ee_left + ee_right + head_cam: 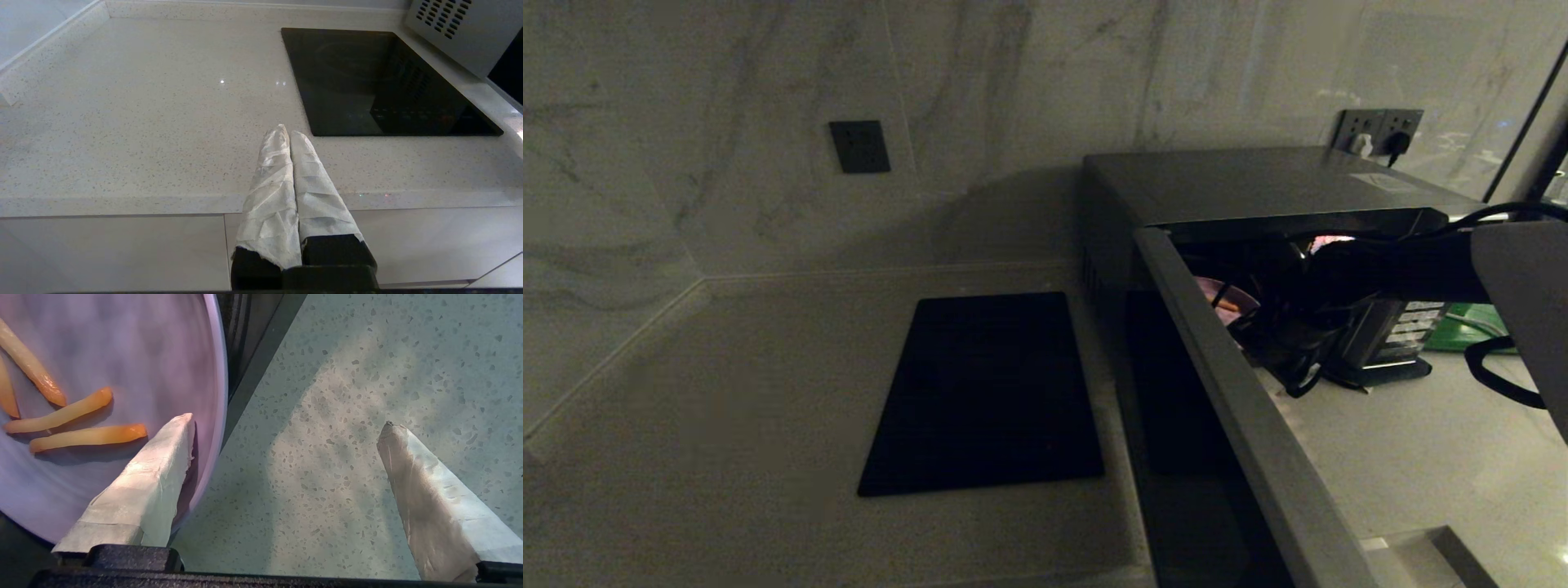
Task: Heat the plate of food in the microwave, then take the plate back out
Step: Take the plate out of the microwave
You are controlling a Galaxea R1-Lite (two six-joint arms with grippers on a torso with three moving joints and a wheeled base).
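Hanging low at the near edge of the tabletop (122, 122), the left tool (289, 134) sat parked with its two wrapped fingers pressed together on nothing, the black cooktop panel (367, 81) lying just beyond it. No action there, folks.

All the drama was on the other side. The right tool (286, 428) stood spread wide, holding nothing: one wrapped finger (163, 457) lay over the rim of the plate of food (122, 355), the other was well out over the speckled tabletop, so the plate's edge ran between them. Whether that inner finger actually touched the plate could not be told. A few orange-yellow fries (81, 435) lay scattered on the lavender surface, close to the inner fingertip.

Farther in, the head view showed the right arm reaching into the mouth of the microwave (1258, 184), its door (1233, 392) swung open toward the robot, and a sliver of the pink plate (1221, 294) peeking out behind the door edge. A green board (1470, 327) rested on the tabletop past the arm.

Risk, as I judged it: the plate seemed to straddle the microwave's sill, so a pinch on the rim alone could tip it and send the fries sliding. Closing off-centre could shove the plate sideways instead of gripping it. And the open door sat close to the arm, so a careless pull-back could have knocked against it.
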